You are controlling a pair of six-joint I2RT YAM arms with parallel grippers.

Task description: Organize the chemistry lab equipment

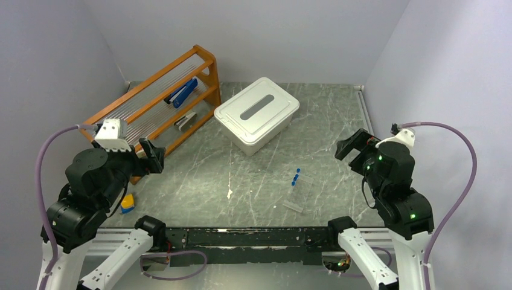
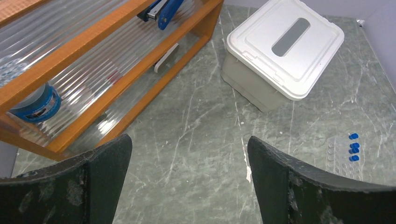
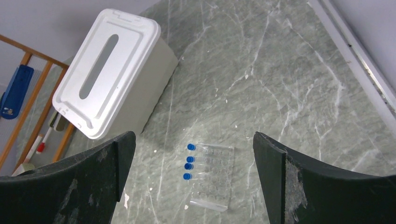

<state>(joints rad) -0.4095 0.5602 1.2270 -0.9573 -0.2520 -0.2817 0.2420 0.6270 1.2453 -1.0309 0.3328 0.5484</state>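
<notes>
Blue-capped vials [image 1: 295,176] lie across a clear tray [image 1: 299,193] just right of the table's [image 1: 338,109] middle, at five o'clock from the white-lidded tub [image 1: 256,115]. An orange rack [image 1: 205,60] stands at ten o'clock. The left gripper [image 1: 152,156] hovers at eight o'clock beside that rack, and the right gripper [image 1: 354,145] at three o'clock. Both have their fingers spread wide, grasping nothing.
</notes>
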